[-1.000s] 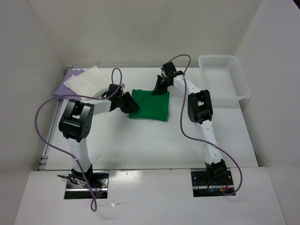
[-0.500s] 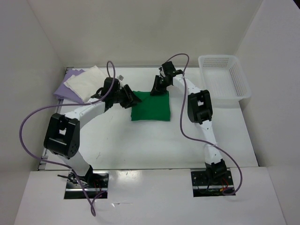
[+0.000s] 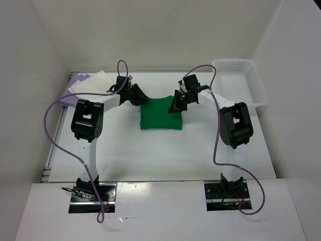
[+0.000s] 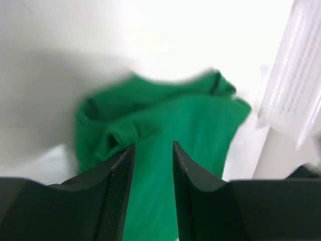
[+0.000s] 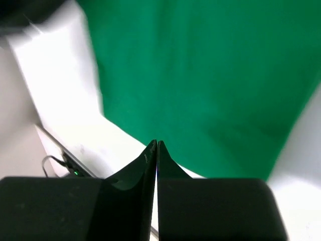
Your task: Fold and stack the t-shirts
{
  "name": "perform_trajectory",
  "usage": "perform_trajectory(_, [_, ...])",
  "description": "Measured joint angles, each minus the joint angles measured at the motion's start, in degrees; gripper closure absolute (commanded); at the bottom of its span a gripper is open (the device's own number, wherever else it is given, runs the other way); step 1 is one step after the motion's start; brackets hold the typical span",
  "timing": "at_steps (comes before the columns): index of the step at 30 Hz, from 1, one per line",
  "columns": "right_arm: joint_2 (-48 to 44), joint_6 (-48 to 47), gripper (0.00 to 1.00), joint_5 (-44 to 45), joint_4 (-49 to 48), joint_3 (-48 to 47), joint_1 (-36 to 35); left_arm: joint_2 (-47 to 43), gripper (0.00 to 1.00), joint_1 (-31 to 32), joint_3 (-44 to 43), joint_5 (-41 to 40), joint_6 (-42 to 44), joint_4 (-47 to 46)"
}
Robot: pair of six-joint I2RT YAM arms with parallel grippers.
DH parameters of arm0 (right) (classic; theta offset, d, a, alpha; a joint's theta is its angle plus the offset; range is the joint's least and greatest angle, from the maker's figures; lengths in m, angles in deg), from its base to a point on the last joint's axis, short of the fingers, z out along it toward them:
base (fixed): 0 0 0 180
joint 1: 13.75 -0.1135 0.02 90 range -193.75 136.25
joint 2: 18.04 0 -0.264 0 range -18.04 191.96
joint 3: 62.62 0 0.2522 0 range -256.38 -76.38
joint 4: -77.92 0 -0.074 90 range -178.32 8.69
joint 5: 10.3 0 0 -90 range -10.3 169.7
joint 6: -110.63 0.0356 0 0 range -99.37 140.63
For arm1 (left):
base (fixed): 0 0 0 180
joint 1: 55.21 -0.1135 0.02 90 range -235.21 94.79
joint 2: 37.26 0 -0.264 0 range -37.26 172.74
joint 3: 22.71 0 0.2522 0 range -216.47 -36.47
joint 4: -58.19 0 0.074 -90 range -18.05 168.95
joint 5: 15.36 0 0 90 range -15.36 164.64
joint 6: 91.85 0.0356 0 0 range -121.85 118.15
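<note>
Both arms have swung: the left tool (image 3: 142,99) went from the green shirt's (image 3: 160,118) left edge to its far-left corner, and the right tool (image 3: 173,107) now sits at its far-right corner. The left tool is spread above the cloth. The right is pressed together, with no cloth visibly pinched. The green shirt lies folded on the surface (image 3: 150,150) between them, probably ready for moving to the cream shirt (image 3: 93,83) on its left.
</note>
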Motion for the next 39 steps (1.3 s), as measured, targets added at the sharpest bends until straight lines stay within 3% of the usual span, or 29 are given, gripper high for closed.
perform_trajectory(5, [-0.6, 0.3, 0.99, 0.9, -1.7, 10.7, 0.9, 3.8, 0.55, -2.7, -5.1, -1.0, 1.2, 0.0])
perform_trajectory(12, [-0.5, 0.3, 0.96, 2.8, -2.4, 13.1, 2.6, 5.9, 0.50, -3.7, -7.3, -2.2, 3.2, -0.1])
perform_trajectory(15, [-0.5, 0.2, 0.76, 2.6, -2.6, 13.3, 2.6, 5.0, 0.44, -4.4, -4.7, -2.5, 4.3, -0.3])
perform_trajectory(16, [-0.6, 0.3, 0.65, 2.5, -2.7, 13.3, 2.6, 3.9, 0.38, -4.9, -2.4, -2.8, 4.7, -0.5])
perform_trajectory(19, [-1.8, 0.2, 0.54, 2.4, -2.4, 13.5, 2.6, -2.6, 0.30, -6.2, 5.8, -3.4, 5.5, -0.9])
perform_trajectory(23, [-5.7, 0.0, 0.49, 1.6, -2.4, 13.6, 3.0, -10.6, 0.22, -7.3, 12.9, -3.3, 8.1, -0.3])
perform_trajectory(34, [-11.5, 0.1, 0.46, 0.0, -2.3, 13.6, 6.2, -8.0, 0.21, -3.3, 13.9, 3.6, 15.4, 1.2])
perform_trajectory(39, [-12.7, 0.1, 0.46, -0.3, -2.3, 14.3, 7.7, -4.3, 0.36, -1.8, 11.8, 8.4, 15.0, -2.4])
